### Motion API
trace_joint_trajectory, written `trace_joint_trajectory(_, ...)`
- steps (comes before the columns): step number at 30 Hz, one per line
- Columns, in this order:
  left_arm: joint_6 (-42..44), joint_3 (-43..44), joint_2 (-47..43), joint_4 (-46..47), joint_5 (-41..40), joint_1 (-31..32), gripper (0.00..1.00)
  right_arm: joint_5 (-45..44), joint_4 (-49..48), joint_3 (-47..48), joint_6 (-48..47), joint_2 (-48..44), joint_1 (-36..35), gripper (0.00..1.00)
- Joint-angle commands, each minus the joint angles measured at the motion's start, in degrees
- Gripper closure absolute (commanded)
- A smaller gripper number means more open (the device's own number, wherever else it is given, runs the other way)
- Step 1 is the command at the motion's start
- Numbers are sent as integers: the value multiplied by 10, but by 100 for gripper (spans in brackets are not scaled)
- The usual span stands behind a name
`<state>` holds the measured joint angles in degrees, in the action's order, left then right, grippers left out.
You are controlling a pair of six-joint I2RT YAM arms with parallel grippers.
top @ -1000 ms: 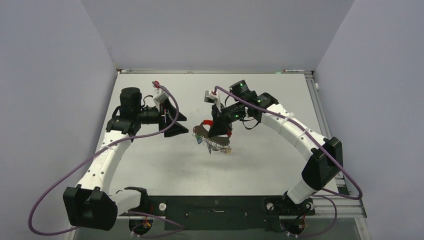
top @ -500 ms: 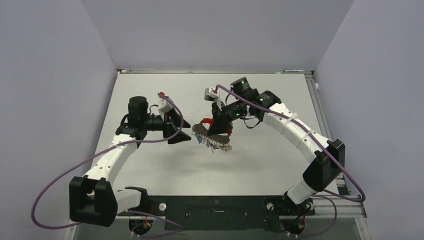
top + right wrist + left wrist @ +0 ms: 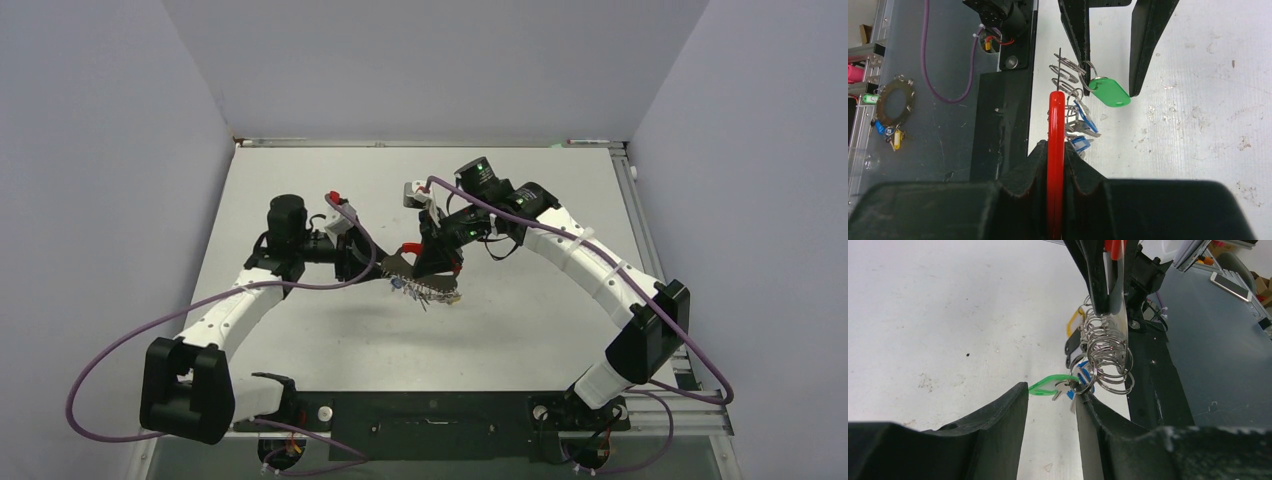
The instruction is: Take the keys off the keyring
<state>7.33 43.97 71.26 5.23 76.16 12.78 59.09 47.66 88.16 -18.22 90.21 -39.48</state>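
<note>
The keyring (image 3: 408,262), grey with a red arc (image 3: 1056,120), hangs above the table. My right gripper (image 3: 1055,147) is shut on the red arc and shows in the top view (image 3: 432,262). The keys (image 3: 426,289) dangle under it on several split rings (image 3: 1108,357), with yellow (image 3: 1075,320), black (image 3: 1073,347) and blue (image 3: 1087,376) tags. My left gripper (image 3: 1050,390) is open at the left end of the bunch (image 3: 378,264). The green tag (image 3: 1047,386) lies between its fingertips, and its right finger (image 3: 1098,425) touches that key's split ring. The tag also shows in the right wrist view (image 3: 1109,92).
The black front rail (image 3: 430,412) holds both arm bases. Purple cables (image 3: 250,292) loop from each arm. Off the table, a metal ring with small blue and yellow pieces (image 3: 894,107) lies on the grey floor. Grey walls close in the left, back and right.
My left arm has moved down toward the keyring, partly closing its fingers around the green tag. My right gripper has kept hold of the keyring, shifting slightly left.
</note>
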Motion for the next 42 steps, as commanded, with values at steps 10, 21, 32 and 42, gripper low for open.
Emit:
trace_joint_trajectory(10,6,-8,7,28,49,19,66,34,-6,34,-21,-30,-6,95)
trace_joint_trajectory(21,237,65,6,-279,78,19,69,35,-4,31,-24,-32,-4,95)
trace_joint_trajectory(32,271,73,-2,-338,57,5,98,38,-4,30,-24,-38,-1,95)
trace_joint_trajectory(42,112,50,-19,-201,12,-4,72,39,-14,21,-18,-41,2,95)
